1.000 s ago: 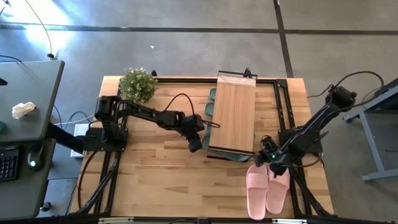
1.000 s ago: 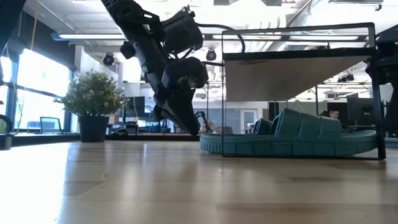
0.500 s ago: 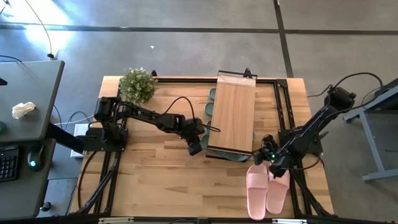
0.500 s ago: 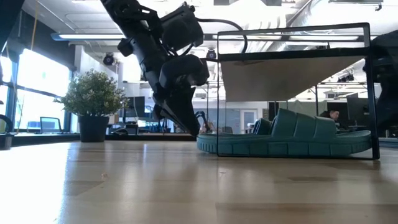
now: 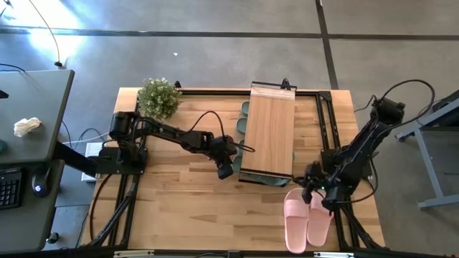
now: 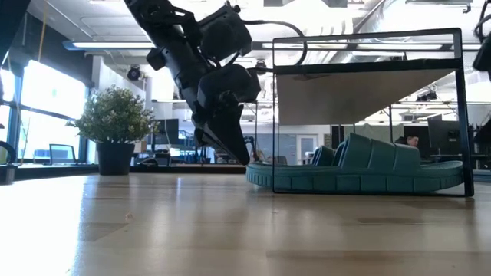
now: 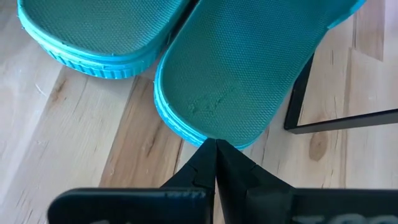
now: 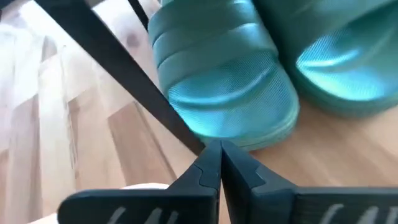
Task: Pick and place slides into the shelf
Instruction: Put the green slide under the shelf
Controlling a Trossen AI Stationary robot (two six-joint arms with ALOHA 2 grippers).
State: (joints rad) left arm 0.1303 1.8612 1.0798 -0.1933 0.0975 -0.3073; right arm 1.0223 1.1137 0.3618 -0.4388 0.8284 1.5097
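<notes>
With my left fingers (image 7: 216,152) and right fingers (image 8: 219,155) pinched shut on nothing, the soft, light green slide (image 7: 242,68) just ahead is already in the shelf.

Bright daylight throughout — window glare in low view, wrist views soft.

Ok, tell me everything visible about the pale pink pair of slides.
The pale pink slides lie side by side on the wooden table, near its front right corner, just outside the shelf. They look rubbery and smooth, soles down, edges touching. The right gripper, fingers shut, hovers over their shelf-side ends; contact cannot be told.
</notes>
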